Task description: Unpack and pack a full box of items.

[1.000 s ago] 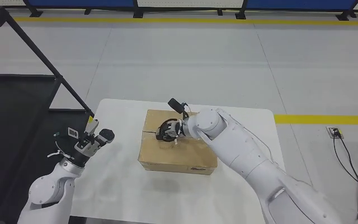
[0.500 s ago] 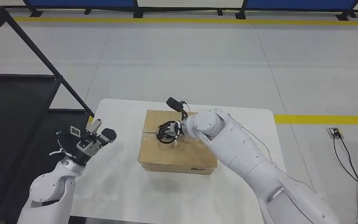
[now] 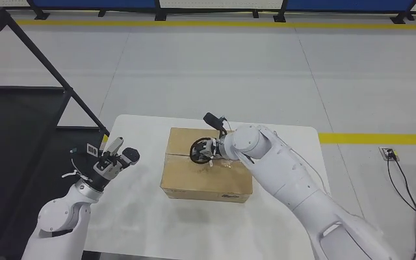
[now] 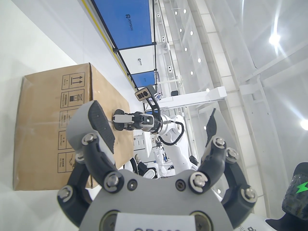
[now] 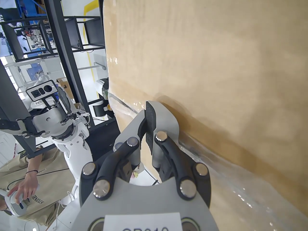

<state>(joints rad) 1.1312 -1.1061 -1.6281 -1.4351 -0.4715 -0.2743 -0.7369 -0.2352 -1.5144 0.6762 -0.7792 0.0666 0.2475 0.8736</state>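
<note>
Two tools: my right tool (image 3: pixel 199 151) is pinched closed at the tape seam (image 5: pixel 120 103) on the box (image 3: pixel 208 181), I judge to peel it. My left tool (image 3: pixel 123 148) hovers open, left of it.

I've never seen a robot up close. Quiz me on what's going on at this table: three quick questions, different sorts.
1. True or false: the cardboard box on the white table has its top flaps open.
2. Fill in: the left gripper, held beside the box, has its fingers ____ (open or shut).
3. Which gripper is on the box's top? A) left gripper B) right gripper C) both

Key: 1 false, the flaps lie closed; 2 open; 3 B.
</note>
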